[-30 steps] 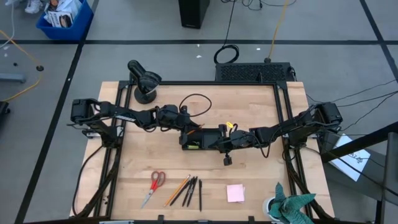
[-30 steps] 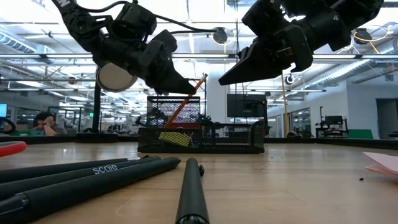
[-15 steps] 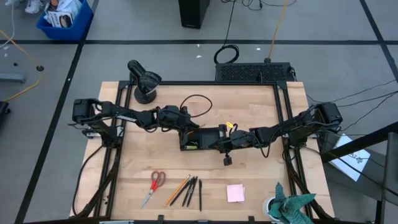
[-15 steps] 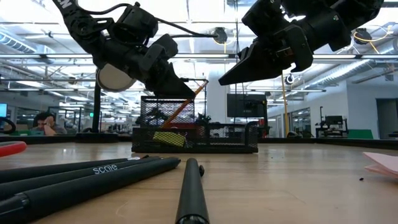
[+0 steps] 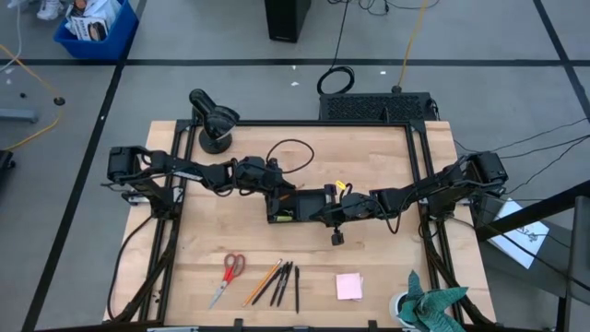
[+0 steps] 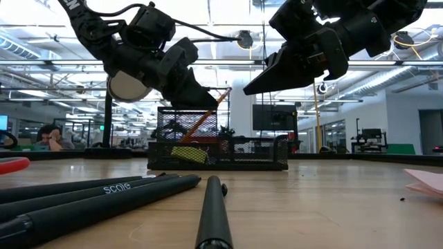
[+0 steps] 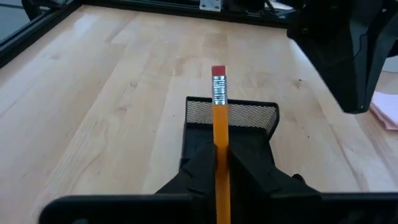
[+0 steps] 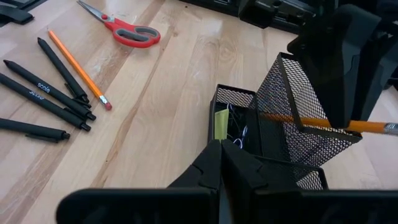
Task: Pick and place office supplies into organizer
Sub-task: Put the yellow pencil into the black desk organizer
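Observation:
The black mesh organizer [image 5: 297,205] stands mid-table; it also shows in the low view [image 6: 249,152] and the right wrist view [image 8: 249,134]. My left gripper [image 5: 277,192] is opening around an orange pencil [image 6: 213,105] that slants into the organizer's tall mesh cup [image 8: 298,118]. A small yellow piece [image 8: 221,124] lies in a low compartment. My right gripper [image 6: 250,88] hangs shut and empty above the organizer's right part. Red-handled scissors [image 5: 227,274], a second pencil [image 5: 264,282], black pens [image 5: 286,284] and a pink pad [image 5: 349,286] lie near the front edge. My left gripper has the pencil's shaft [image 7: 219,138] between its two opening fingers, on its upper part. The eraser end [image 7: 218,74] sticks out past the fingertips. The fingers slant down from the table's left, across the pencil. The pencil is tilted, its lower end inside the mesh cup [image 6: 190,131].
A round black dome device [image 5: 214,120] stands at the far left, and a black cable [image 5: 290,152] loops behind the organizer. A teal-green plant in a white pot stands at the front right corner. Bare wood lies between the organizer and the front row of supplies.
My left gripper has gone down a little with the pencil, opening around it. The organizer has slid a little toward the table's left. My right gripper has kept still.

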`<state>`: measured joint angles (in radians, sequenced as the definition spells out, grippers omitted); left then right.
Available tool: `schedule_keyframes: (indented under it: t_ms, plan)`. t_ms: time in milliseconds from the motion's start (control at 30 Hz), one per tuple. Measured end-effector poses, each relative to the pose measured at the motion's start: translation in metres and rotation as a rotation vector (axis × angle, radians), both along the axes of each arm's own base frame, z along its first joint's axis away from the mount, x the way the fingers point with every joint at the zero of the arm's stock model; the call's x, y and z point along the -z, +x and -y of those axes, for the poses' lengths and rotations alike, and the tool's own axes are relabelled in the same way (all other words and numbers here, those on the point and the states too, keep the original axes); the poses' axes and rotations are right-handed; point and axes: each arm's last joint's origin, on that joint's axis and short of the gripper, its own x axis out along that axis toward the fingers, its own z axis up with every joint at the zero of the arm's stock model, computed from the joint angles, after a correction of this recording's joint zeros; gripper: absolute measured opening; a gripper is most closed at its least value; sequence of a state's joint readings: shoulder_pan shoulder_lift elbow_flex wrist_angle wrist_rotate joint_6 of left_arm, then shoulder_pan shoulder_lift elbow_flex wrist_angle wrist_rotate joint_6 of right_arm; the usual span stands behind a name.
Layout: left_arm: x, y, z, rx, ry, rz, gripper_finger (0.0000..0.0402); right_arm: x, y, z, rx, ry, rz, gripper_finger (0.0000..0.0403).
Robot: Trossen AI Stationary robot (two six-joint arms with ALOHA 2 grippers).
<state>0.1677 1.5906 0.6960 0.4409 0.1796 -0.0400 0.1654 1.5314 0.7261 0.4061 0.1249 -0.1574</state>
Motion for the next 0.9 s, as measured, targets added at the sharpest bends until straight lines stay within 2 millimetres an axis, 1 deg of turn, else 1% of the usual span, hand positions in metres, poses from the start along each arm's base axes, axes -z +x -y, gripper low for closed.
schedule_keyframes:
  t_ms: [267,333,400,500,533,567,633,700,800,900]
  plan:
    - [0.0,0.0,0.0,0.0,-0.008,0.003,0.0137,0.0,0.0,0.0,0.0,0.0,0.0,0.0004]
    - [-0.005,-0.002,0.001,0.005,0.005,0.006,0.0155,0.0,0.0,0.0,0.0,0.0,0.0,0.0004]
    - [-0.016,-0.005,0.003,0.016,0.022,0.023,0.0171,0.0,0.0,0.0,-0.001,-0.001,0.0,0.0004]
    - [-0.041,-0.016,0.01,0.015,0.043,0.006,0.0186,0.0,0.0,0.0,-0.001,-0.002,0.0,0.0004]
    - [-0.052,-0.02,0.014,0.003,0.055,-0.003,0.0189,0.0,0.0,0.0,-0.001,-0.003,0.0,0.0004]
    - [-0.065,-0.023,0.018,-0.013,0.065,-0.012,0.019,0.0,0.0,0.0,-0.002,-0.005,-0.001,0.0004]
    - [-0.088,-0.035,0.029,-0.054,0.07,-0.093,0.0188,0.0,0.0,0.0,-0.004,-0.009,-0.002,0.0004]
    - [-0.108,-0.043,0.046,-0.089,0.081,-0.18,0.018,0.0,0.0,0.0,-0.005,-0.01,-0.002,0.0004]
    - [-0.123,-0.056,0.074,-0.155,0.091,-0.329,0.0162,0.0,0.0,0.0,-0.005,-0.01,-0.001,0.0004]
    - [-0.133,-0.058,0.102,-0.2,-0.006,-0.362,0.0144,0.0,0.0,0.0,-0.005,-0.01,-0.001,0.0004]
